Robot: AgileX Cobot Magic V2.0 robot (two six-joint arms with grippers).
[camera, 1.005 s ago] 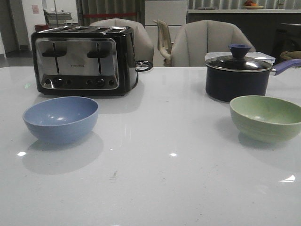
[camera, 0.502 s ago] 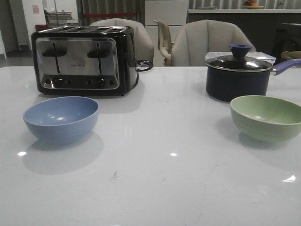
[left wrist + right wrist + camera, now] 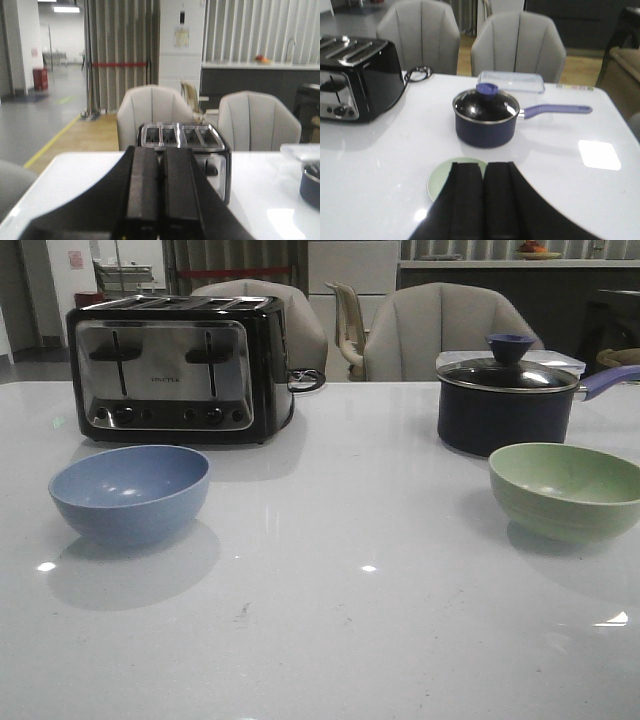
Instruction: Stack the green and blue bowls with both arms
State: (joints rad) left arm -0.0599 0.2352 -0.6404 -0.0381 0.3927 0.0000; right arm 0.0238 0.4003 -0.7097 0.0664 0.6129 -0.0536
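The dusty blue bowl (image 3: 130,492) sits upright on the white table at the left, in front of the toaster. The pale green bowl (image 3: 566,489) sits upright at the right, in front of the dark pot. Neither gripper shows in the front view. My left gripper (image 3: 160,150) is shut and empty, held above the table facing the toaster; the blue bowl is out of its view. My right gripper (image 3: 484,166) is shut and empty, above the green bowl (image 3: 440,180), whose rim shows beside the fingers.
A black and steel toaster (image 3: 180,365) stands at the back left. A dark lidded pot (image 3: 505,400) with a blue knob and a purple handle stands at the back right, with a clear lidded box (image 3: 511,81) behind it. Padded chairs (image 3: 445,332) stand beyond the table's far edge.
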